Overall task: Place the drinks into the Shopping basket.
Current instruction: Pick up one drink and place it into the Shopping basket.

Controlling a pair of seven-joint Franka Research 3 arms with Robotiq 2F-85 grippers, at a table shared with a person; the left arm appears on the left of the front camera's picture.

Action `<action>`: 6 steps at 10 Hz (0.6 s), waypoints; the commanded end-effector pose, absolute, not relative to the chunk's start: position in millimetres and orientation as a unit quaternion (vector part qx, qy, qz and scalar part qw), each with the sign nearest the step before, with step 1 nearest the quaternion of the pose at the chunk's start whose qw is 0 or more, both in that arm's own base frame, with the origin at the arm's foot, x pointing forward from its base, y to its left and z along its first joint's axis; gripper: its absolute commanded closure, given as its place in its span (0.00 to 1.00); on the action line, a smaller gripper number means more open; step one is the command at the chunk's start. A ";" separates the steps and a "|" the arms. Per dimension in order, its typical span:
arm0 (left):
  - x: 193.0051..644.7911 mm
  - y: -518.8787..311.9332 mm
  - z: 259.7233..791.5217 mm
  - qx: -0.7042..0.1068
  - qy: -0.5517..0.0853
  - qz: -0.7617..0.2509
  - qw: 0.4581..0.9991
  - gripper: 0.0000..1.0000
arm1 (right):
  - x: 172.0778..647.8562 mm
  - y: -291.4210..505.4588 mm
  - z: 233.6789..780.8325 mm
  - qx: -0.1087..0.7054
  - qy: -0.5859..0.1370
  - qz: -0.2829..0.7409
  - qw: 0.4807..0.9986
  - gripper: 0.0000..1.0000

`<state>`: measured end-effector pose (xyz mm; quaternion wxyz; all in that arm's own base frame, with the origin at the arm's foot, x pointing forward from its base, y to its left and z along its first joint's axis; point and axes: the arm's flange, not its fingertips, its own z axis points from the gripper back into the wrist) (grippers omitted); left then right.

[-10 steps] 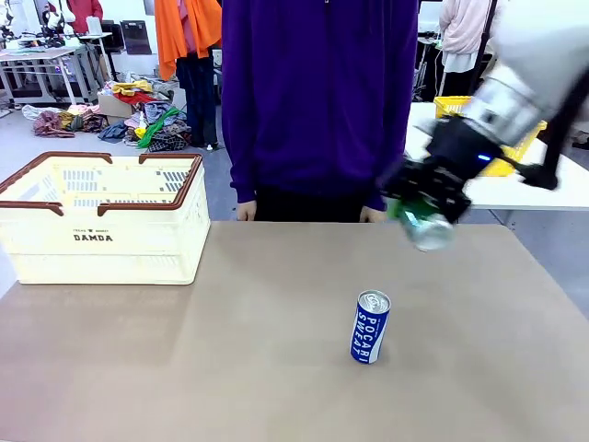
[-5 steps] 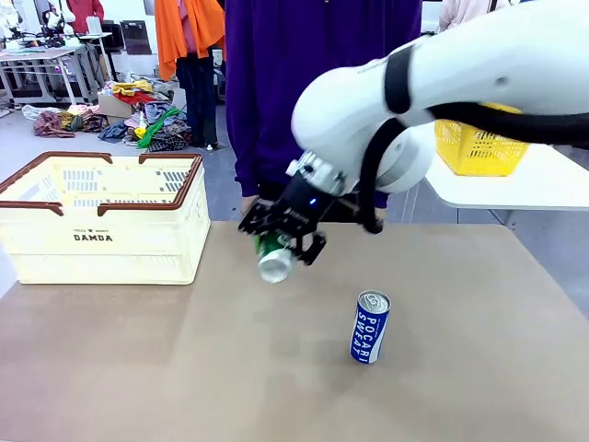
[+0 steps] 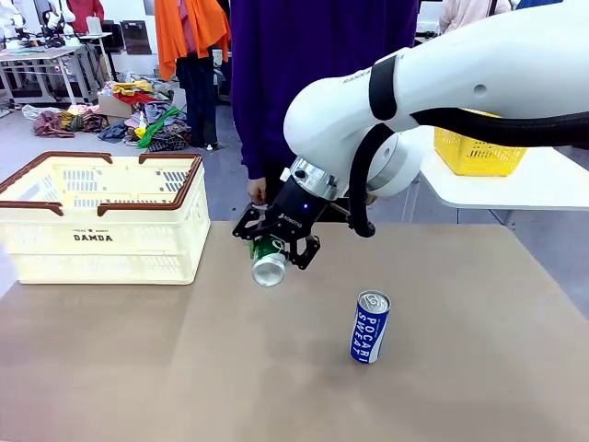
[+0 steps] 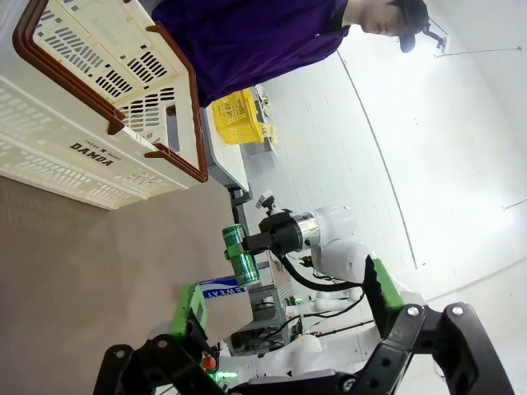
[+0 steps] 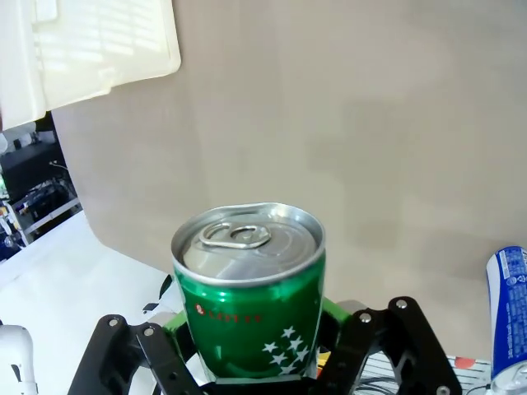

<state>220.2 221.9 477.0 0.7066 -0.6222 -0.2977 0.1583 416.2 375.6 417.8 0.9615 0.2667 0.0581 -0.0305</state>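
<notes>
Right arm: white, enters from the right side and reaches across the middle of the table (image 3: 276, 396); elbow bent high, wrist sloping down and to the left.
Right hand (image 3: 277, 245): held in the air over the far half of the table, between the Shopping basket (image 3: 101, 241) and the blue can (image 3: 370, 328); black fingers clenched on the green can (image 3: 269, 263), gripping its lower body on opposite sides.
Green can, position: held in the right hand, clear of the table surface, just right of the Shopping basket's near corner.
Green can, axis: long axis tilted; silver base points down and toward the robot's side, top with pull tab facing up.
Blue can, position: on the table right of centre, nearer the robot, well apart from the Shopping basket.
Blue can, axis: upright, long axis vertical, silver top up; white "POCARI SWEAT" lettering runs down its side.
Shopping basket: cream-white, reddish-brown rim and handles, at the far left of the table, open side up, "DAMDA" side facing the robot.
Left hand (image 4: 284, 300): released, fingers spread wide with nothing between them.
Person (image 3: 322, 83): purple top, standing at the far edge of the table behind the right arm.
</notes>
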 end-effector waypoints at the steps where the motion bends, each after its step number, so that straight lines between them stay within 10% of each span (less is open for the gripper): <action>1: 216.7 223.3 477.4 -0.621 -0.296 0.150 0.710 0.00 | 410.7 371.8 422.9 0.266 0.049 -0.031 0.962 1.00; 6: 216.7 223.3 477.4 -0.621 -0.296 0.150 0.710 0.00 | 428.1 472.2 408.4 0.060 0.051 0.000 0.997 1.00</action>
